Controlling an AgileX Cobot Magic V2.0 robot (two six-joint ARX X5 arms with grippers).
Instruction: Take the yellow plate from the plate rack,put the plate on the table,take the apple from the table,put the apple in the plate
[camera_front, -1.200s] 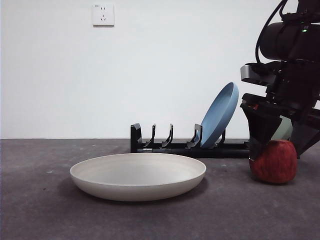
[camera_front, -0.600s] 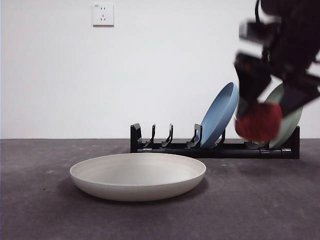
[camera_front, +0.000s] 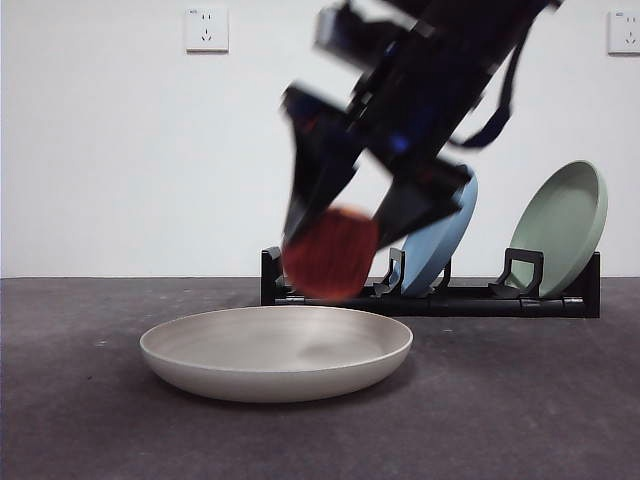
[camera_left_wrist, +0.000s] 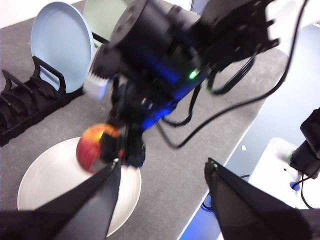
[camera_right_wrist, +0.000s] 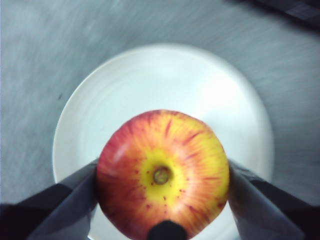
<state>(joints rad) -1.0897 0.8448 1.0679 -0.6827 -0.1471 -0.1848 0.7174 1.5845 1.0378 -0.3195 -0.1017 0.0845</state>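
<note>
- Right gripper (camera_front: 335, 225) clenched on the apple (camera_front: 331, 253), one jaw on each side – it hangs in the air above the yellow plate (camera_front: 276, 352), not touching it.
- Right wrist view: apple (camera_right_wrist: 163, 173) stem-end up, red w/ a yellow patch round the stem, plate (camera_right_wrist: 150, 85) directly beneath it.
- Front view is motion-blurred on the arm & apple; fine detail there can't be made out.
- Yellow plate lies flat on the table (camera_front: 520, 400), in front of the plate rack (camera_front: 430, 295), apart from it.
- Rack has a blue plate (camera_front: 440, 240) leaning in a middle slot and a pale green plate (camera_front: 565, 225) at the end slot; other slots hold nothing.
- Left gripper (camera_left_wrist: 162, 200): jaws spread apart, nothing between them – held high, off to the side of the plate, looking down at the right arm, apple (camera_left_wrist: 95, 147) and rack (camera_left_wrist: 30, 105).
- White wall socket (camera_front: 206, 29) on the wall behind.
</note>
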